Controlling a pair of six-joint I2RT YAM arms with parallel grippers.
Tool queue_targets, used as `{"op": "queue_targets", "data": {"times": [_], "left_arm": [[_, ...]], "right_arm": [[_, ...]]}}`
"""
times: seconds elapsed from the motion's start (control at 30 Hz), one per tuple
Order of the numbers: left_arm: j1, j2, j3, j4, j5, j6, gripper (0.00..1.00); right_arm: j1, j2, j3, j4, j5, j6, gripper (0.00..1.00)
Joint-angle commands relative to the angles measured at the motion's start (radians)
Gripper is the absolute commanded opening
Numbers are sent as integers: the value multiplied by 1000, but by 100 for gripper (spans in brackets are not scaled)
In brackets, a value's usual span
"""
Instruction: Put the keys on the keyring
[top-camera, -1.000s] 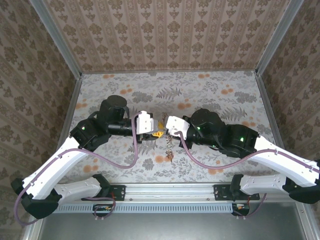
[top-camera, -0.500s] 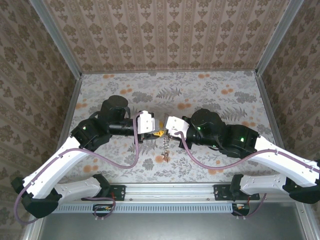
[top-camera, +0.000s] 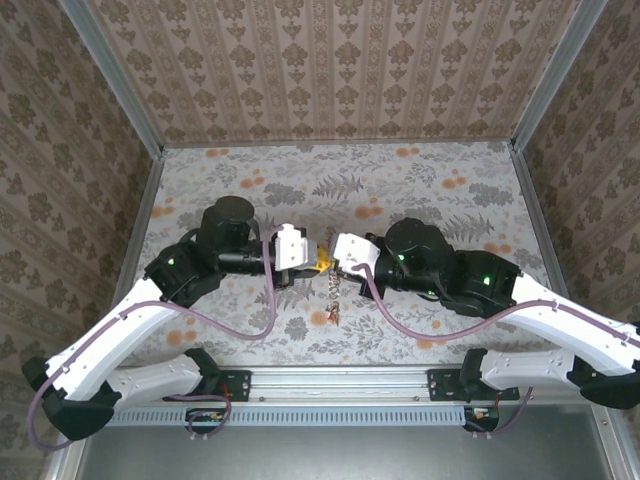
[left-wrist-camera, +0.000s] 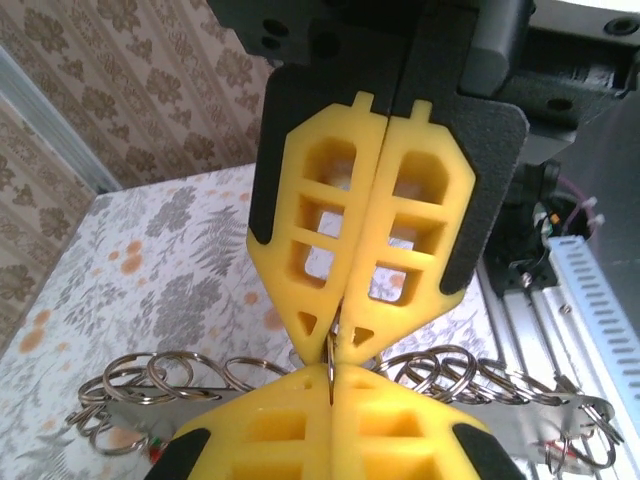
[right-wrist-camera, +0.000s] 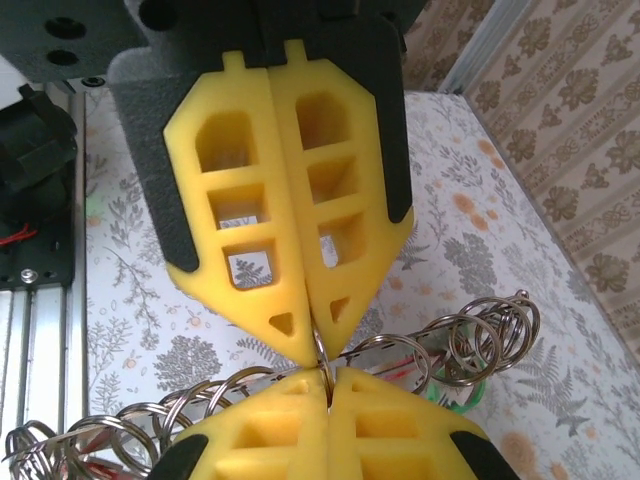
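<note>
The left fingers (left-wrist-camera: 400, 250) and right fingers (right-wrist-camera: 250, 230) clench tip to tip on the thin keyring (left-wrist-camera: 330, 358) above the surface (top-camera: 400, 190); keys (top-camera: 334, 308) dangle below. Risk: the narrow wire may twist or slip out, dropping the bunch.

1 L pincer (left-wrist-camera: 338, 335), 1 R pincer (right-wrist-camera: 318, 345), 1 keyring (left-wrist-camera: 331, 370); keys (top-camera: 333, 310): no. unclear.

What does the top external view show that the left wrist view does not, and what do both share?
Top external: both whole arms with their bases, and the keys dangling below the meeting point. Left wrist: the left gripper's yellow fingers shut on the thin keyring, tip to tip with the right gripper; small metal rings fan out on each side. Both: the two grippers meeting above the floral table.
</note>
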Motion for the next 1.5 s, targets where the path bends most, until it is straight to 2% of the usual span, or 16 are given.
{"op": "queue_targets", "data": {"times": [0.0,0.2,0.37,0.63,0.8,0.9,1.0,1.2,1.37,1.47], "left_arm": [[25,-52,-55,189,143,-116,0],[81,-108,-133,382,273,-244,0],[105,-134,-166,451,304,-303,0],[130,-152,-247,657,355,-436,0],[129,-159,-282,728,354,-475,0],[131,-164,-297,765,353,-496,0],[131,-160,-303,794,353,-515,0],[130,-154,-327,921,335,-593,0],[124,-135,-365,1037,291,-655,0],[120,-135,-377,1047,251,-653,0]], "right_arm": [[1,-53,-37,102,-74,5,9],[0,-72,-61,137,-95,14,10],[1,-96,-86,174,-99,23,17],[-1,-112,-99,215,-126,31,18],[-3,-123,-106,249,-130,37,19],[-3,-134,-119,272,-124,37,10],[-3,-132,-124,274,-82,35,7],[16,-122,-137,282,67,-8,6],[34,-115,-163,358,84,-31,6],[50,-116,-183,396,75,-49,7]]}}
